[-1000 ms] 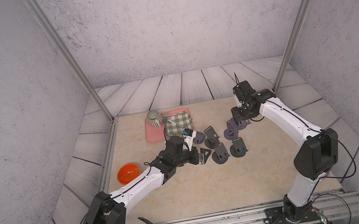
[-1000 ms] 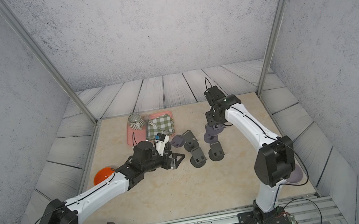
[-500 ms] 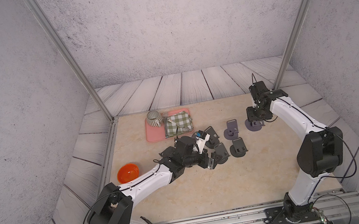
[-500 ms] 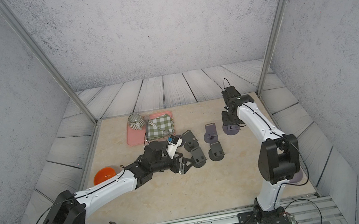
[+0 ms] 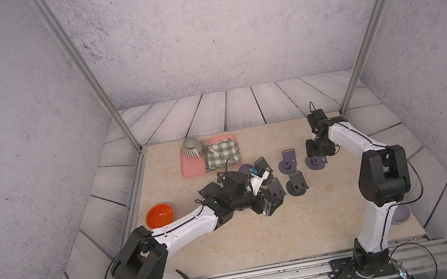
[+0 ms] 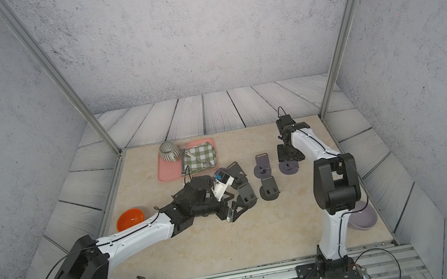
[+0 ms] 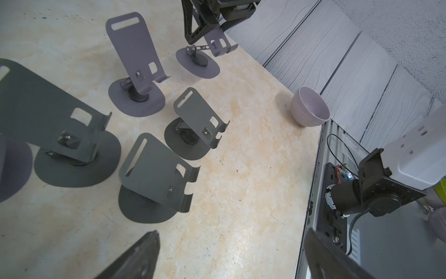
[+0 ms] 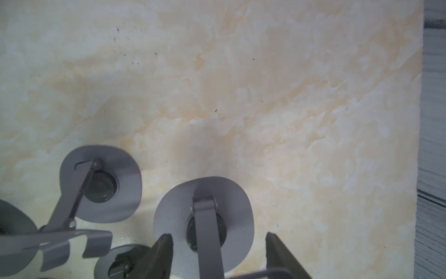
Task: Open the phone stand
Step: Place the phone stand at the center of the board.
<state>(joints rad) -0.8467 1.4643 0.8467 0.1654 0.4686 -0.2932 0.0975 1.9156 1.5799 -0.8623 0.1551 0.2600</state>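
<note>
Pinching purple phone stand by its plate w/ right gripper, well apart from pink tray, right-arm side. Left gripper spread wide, empty, by dk-grey stands near tray's front.

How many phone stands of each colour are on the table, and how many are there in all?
Purple stands: 3
Dark grey stands: 5
Total: 8
</note>
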